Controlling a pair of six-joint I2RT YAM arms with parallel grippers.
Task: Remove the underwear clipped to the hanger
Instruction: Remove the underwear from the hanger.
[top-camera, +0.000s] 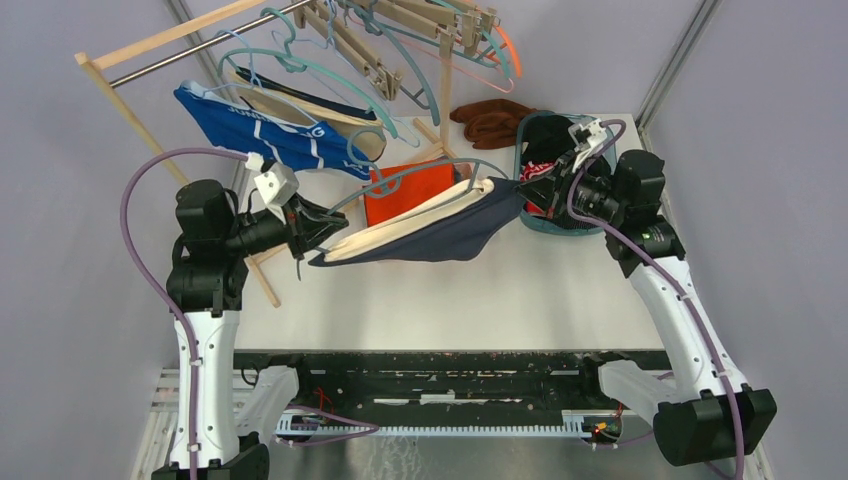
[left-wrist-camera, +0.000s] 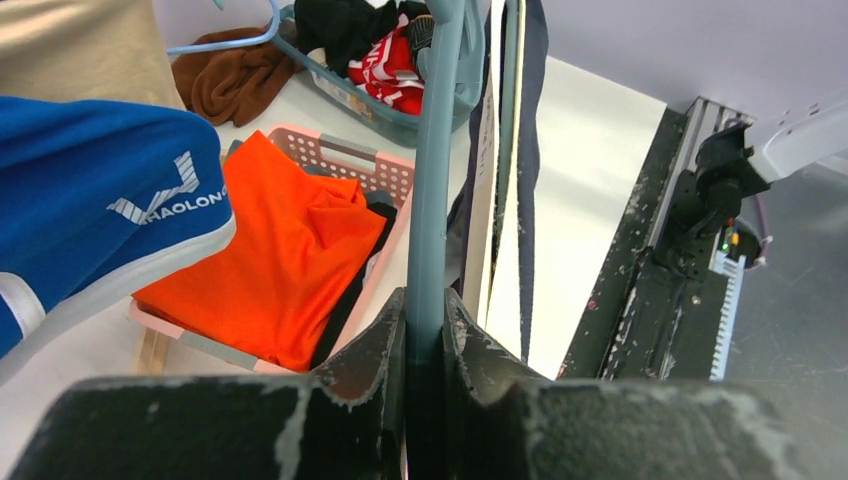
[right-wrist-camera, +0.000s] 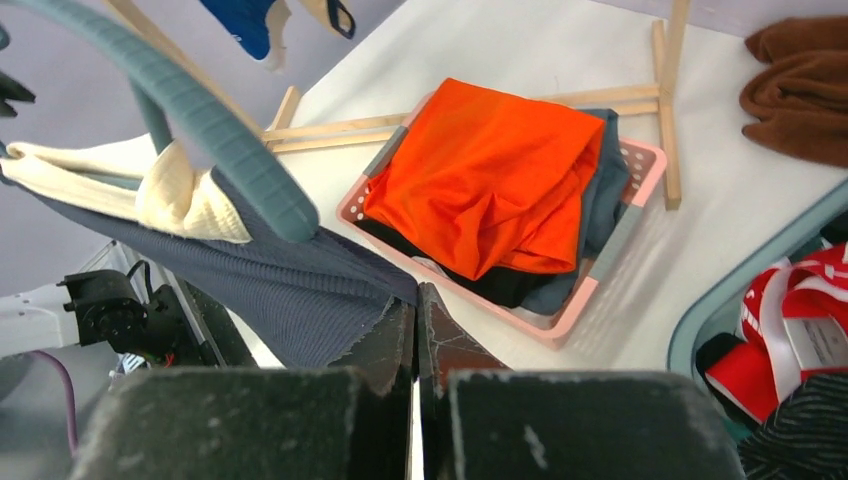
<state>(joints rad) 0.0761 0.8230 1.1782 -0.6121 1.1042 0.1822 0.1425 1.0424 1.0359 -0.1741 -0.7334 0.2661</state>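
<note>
1 white table (top-camera: 560, 290) between grey walls (top-camera: 60, 250); left tool (left-wrist-camera: 425, 322) clamps hanger (left-wrist-camera: 432, 180), right tool (right-wrist-camera: 417, 302) pinches navy underwear (right-wrist-camera: 300, 300).

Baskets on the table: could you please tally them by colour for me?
Pink basket: 1
Teal basket: 1
Total: 2

White capitals reading "HAOLONG", beside a white angular logo, stand on the royal blue briefs (left-wrist-camera: 90, 200) at the left of the left wrist view. In the top view their white print, upper left, is too small to read. White marks on the red cloth (left-wrist-camera: 385, 70) are illegible.
</note>
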